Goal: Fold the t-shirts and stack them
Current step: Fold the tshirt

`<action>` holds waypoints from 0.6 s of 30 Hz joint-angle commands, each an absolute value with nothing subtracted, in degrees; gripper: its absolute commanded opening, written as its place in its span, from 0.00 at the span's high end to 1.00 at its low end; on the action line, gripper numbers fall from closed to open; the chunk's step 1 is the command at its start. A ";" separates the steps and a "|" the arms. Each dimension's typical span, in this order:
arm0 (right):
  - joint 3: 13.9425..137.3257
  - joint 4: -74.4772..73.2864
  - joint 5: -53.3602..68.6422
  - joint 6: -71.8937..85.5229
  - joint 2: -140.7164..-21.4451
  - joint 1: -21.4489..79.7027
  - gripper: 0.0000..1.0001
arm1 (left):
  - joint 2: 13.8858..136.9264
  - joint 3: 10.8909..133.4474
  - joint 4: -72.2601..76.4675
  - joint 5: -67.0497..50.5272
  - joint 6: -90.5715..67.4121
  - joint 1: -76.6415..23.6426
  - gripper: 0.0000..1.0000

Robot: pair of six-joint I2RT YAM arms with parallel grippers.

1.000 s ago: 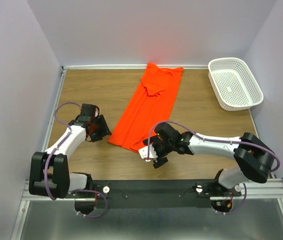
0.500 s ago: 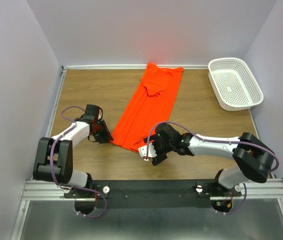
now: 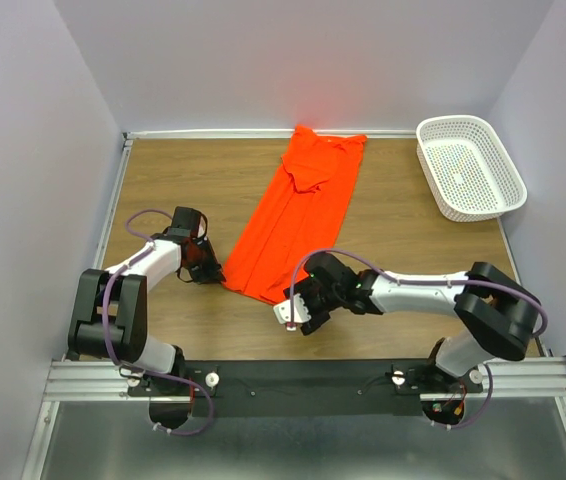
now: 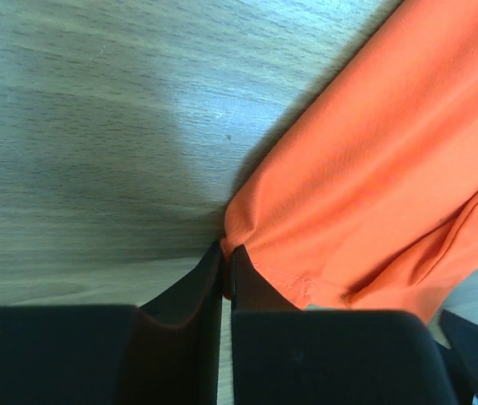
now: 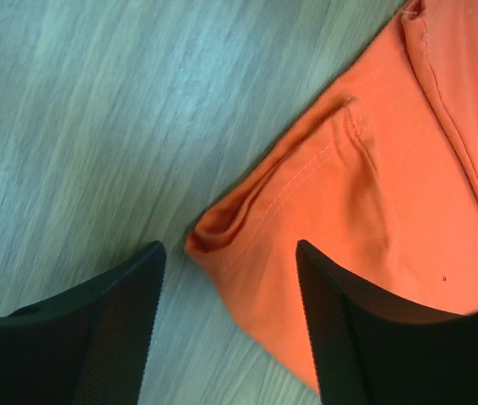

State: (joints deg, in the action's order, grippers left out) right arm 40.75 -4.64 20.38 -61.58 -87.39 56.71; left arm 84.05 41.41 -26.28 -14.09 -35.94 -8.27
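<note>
One orange-red t-shirt [image 3: 298,215] lies folded into a long strip, running from the back of the table toward the front left. My left gripper [image 3: 215,273] sits at the strip's near left corner. In the left wrist view the jaws of the left gripper [image 4: 226,253] are pinched together on a small tip of the t-shirt [image 4: 374,186]. My right gripper [image 3: 293,300] is at the near right corner. In the right wrist view the right gripper [image 5: 229,245] stands open, its fingers on either side of the hem corner of the t-shirt [image 5: 374,202], which lies flat on the wood.
A white perforated basket [image 3: 468,165] stands at the back right of the wooden table [image 3: 183,180]. Grey walls close in the left, back and right sides. Both arm bases are bolted to the rail along the front edge.
My left gripper slid right to the shirt's near left corner and closed on it. My right gripper moved slightly down at the other corner, its jaws narrowing a little.
</note>
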 commanded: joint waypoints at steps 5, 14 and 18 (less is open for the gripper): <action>43.42 -4.39 19.86 -59.51 -92.72 58.53 0.42 | 83.15 40.96 -27.86 -16.17 -33.22 -8.53 0.94; 42.28 -5.36 19.07 -57.66 -91.24 58.80 0.99 | 80.07 43.06 -29.00 -18.37 -32.08 -8.53 1.00; 43.41 -5.54 20.12 -52.93 -87.11 57.40 1.00 | 79.10 45.26 -29.36 -20.29 -31.82 -8.53 1.00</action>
